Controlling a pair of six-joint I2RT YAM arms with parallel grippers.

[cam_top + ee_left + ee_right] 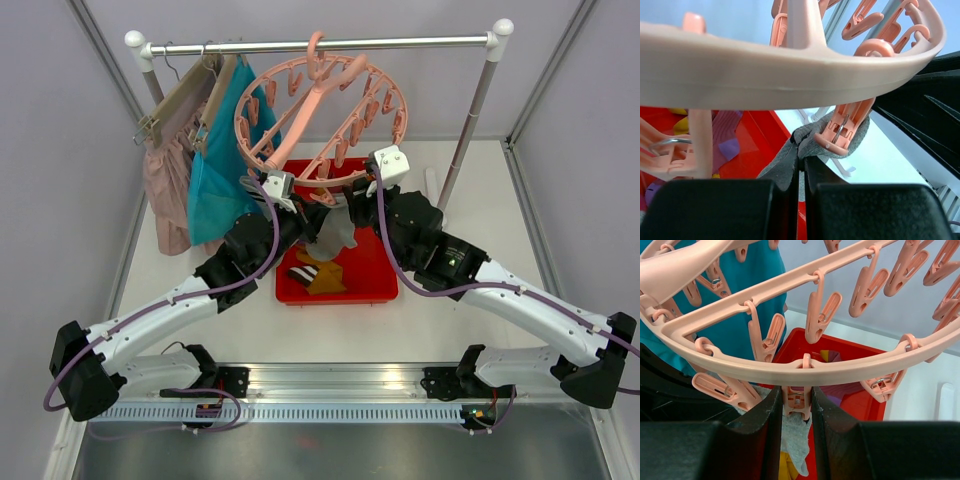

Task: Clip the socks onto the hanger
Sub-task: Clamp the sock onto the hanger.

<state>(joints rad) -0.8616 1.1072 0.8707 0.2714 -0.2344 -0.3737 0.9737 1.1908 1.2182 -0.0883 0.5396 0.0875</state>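
The salmon-pink hanger (320, 110) hangs from the rail above a red tray (372, 285). My left gripper (801, 170) is shut on a grey sock (785, 162) and holds its top edge up under the ring (780, 75), where one clip (847, 125) sits on the sock. My right gripper (796, 405) is shut on a clip (797, 400) that hangs from the ring (805, 372), and the grey sock (795, 440) hangs just below it. In the top view both grippers, left (300, 205) and right (352, 197), meet at the ring's near edge, with the grey sock (335, 235) dangling. A striped sock (305, 272), a mustard sock (326, 280) and a purple sock (840, 390) lie in the tray.
A teal garment (215, 170) and a pale pink garment (165, 190) hang on slim hangers at the rail's (400, 42) left end. The rack's right post (470, 120) stands behind my right arm. Grey walls close in both sides.
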